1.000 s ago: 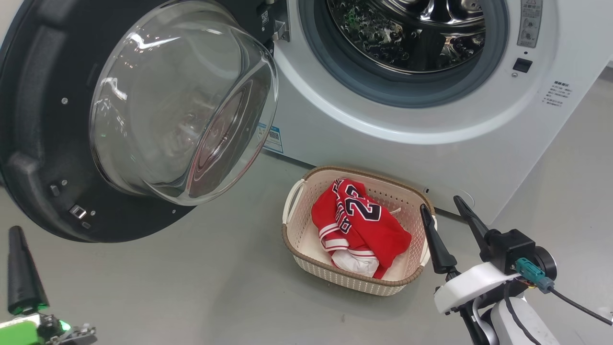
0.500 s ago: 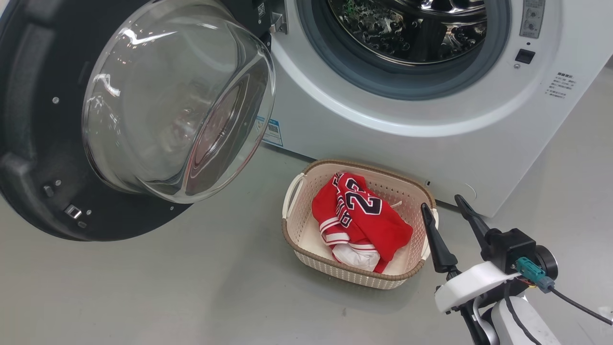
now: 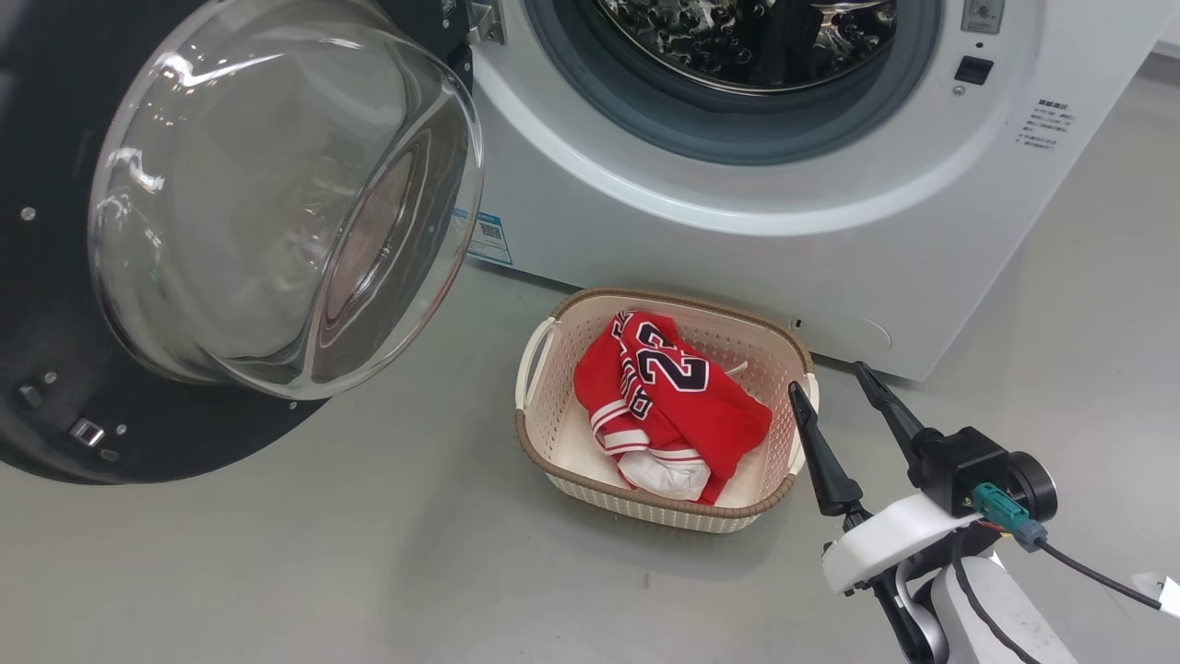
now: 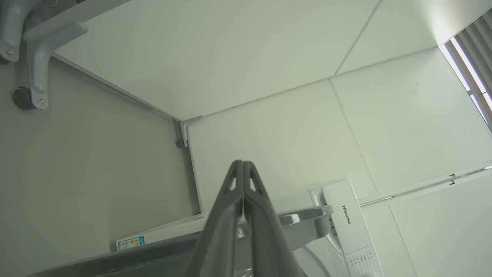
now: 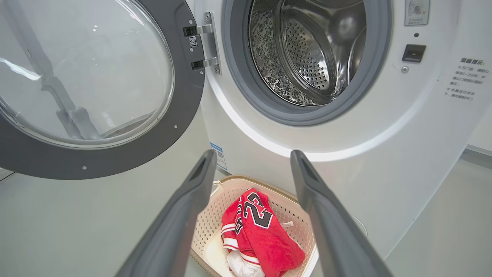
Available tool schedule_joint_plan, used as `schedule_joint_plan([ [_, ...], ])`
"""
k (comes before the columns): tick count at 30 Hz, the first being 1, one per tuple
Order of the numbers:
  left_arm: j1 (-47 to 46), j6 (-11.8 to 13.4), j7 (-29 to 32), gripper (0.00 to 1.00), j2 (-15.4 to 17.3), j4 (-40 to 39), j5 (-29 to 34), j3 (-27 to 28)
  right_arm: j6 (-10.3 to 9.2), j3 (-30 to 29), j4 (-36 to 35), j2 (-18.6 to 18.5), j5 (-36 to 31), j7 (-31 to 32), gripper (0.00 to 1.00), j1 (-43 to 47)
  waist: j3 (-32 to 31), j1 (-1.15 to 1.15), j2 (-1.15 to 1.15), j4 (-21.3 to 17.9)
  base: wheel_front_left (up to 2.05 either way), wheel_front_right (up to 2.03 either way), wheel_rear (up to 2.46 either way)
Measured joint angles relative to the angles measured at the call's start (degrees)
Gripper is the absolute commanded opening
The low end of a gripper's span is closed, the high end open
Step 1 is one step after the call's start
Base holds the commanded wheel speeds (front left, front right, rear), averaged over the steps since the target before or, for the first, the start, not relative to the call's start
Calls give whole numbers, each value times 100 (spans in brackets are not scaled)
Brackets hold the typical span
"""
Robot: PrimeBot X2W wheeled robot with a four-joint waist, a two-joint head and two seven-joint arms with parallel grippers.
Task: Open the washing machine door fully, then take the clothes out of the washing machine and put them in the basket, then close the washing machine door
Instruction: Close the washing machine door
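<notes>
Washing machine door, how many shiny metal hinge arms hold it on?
2. The upper hinge arm and the lower hinge arm sit one above the other, joining the washing machine door to the washing machine. None looks hidden.

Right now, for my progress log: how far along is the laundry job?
Done: the washing machine door stands wide open, the clothes lie in the basket, and the drum looks empty where visible. In hand: nothing; the right gripper is open beside the basket, the left gripper shut. Left: closing the door.
</notes>
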Motion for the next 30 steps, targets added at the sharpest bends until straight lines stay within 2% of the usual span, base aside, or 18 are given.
schedule_joint_plan([
  [6, -95, 224, 446, 0, 309, 393, 44, -410, 14, 31, 40, -3, 0, 0, 100, -90, 79, 0, 0, -235, 0, 0, 0],
  [14, -206, 223, 799, 0, 356, 734, 25, -579, 43, -77, 37, -5, 10, 0, 100, -109, 144, 0, 0, -520, 0, 0, 0],
  [30, -474, -87, 1446, 0, 434, 1026, -147, -702, 43, -143, 38, -22, 10, 0, 100, -110, 211, 0, 0, -506, 0, 0, 0],
])
